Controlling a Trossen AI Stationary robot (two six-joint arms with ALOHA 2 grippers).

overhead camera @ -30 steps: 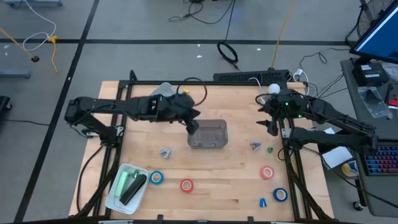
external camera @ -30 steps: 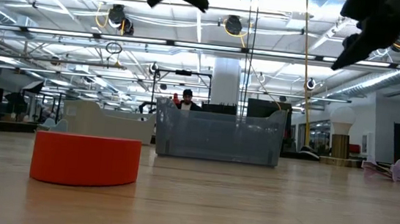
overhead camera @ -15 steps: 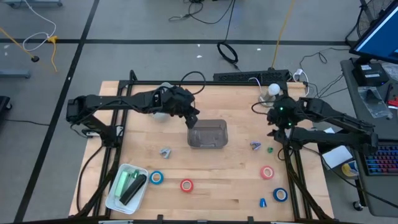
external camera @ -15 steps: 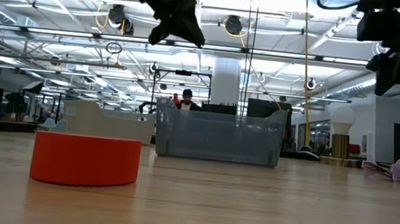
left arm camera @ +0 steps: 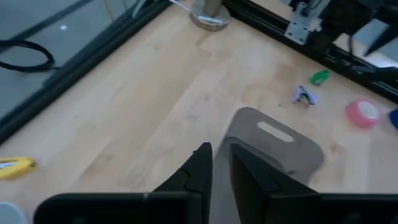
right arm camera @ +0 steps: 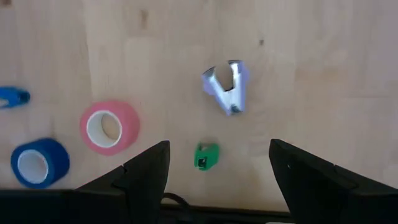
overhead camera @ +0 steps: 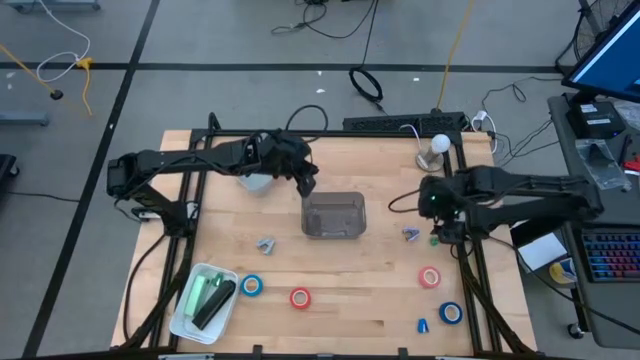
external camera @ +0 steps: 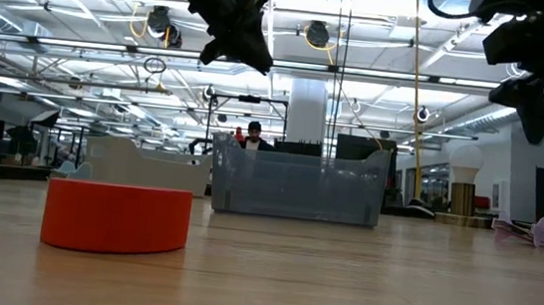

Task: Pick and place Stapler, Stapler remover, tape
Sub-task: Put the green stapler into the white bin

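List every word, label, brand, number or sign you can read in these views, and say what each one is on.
None: no text can be read in any view.
The tape rolls and the staple remover under the right end effector show no print.
The clear bin shows no label.
The items in the white tray are too small to read.
The monitor beside the table shows only a blue screen.

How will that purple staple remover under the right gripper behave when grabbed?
The staple remover looks small and light, so a finger nudge may slide it. Its splayed wings could pinch shut when squeezed. The right gripper stands open above it, not touching.
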